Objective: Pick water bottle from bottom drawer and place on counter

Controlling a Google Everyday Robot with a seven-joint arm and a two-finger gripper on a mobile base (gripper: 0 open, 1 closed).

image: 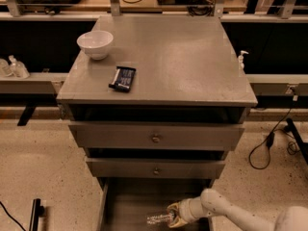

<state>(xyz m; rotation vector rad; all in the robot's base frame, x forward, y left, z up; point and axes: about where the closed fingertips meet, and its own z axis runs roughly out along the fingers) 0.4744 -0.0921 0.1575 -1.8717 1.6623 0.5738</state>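
My gripper [174, 215] is down at the bottom centre of the frame, reached low into the open bottom drawer [129, 202]. My arm comes in from the lower right because the two drawers above overhang the tray and leave only a shallow way in from the front. The gripper sits right at the right-hand end of the water bottle [158, 219]. Whether it is clamped on that end or only set about it, I cannot tell.

The water bottle lies on its side on the drawer floor, near the front edge. Its long axis runs almost straight left to right across the frame, with the free end pointing to the lower left. I cannot make out which end bears the cap.

I judge that taking it by the end suits this lie, since the bottle can be drawn out lengthwise. The desk [187, 57] above has broad bare space to the right of the bowl [95, 43] and the dark packet [122, 78].
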